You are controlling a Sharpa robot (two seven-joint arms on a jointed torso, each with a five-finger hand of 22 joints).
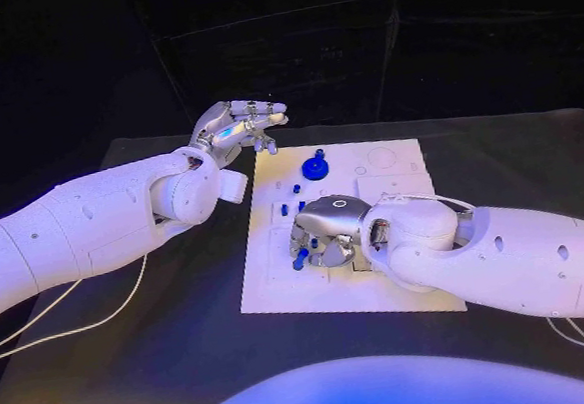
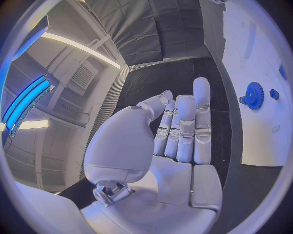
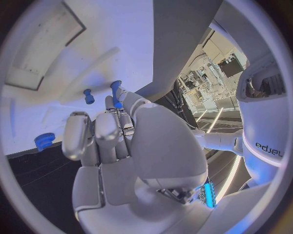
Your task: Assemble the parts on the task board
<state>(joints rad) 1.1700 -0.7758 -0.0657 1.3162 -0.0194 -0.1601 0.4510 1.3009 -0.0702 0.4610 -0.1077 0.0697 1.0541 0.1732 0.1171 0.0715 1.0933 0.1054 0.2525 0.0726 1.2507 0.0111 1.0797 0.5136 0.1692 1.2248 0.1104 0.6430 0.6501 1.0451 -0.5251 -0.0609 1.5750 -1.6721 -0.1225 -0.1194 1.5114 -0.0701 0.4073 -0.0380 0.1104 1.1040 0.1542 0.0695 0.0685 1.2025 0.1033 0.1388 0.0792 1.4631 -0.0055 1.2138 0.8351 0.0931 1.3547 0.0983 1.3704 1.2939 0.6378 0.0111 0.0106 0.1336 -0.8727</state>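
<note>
The white task board point(image 1: 391, 285) lies in the middle of the black table. A blue gear point(image 1: 316, 168) stands near its far edge, with small blue pegs point(image 1: 295, 189) just in front of it. My right hand point(image 1: 328, 229) is over the board's middle, fingers curled. It seems to pinch a blue peg point(image 3: 116, 91) between thumb and fingertip, and that peg point(image 1: 299, 257) shows at the hand's left side. My left hand point(image 1: 239, 126) hovers off the board's far left corner, fingers point(image 2: 183, 126) stretched out and holding nothing. The gear point(image 2: 253, 95) lies to the right of them.
A second small blue peg point(image 3: 89, 96) lies on the board point(image 3: 92, 48) by my right fingertips, and the gear point(image 3: 44, 141) sits further off. A white cable point(image 1: 90, 319) trails over the table at the left. Shallow recesses point(image 1: 381, 160) mark the board's far right corner.
</note>
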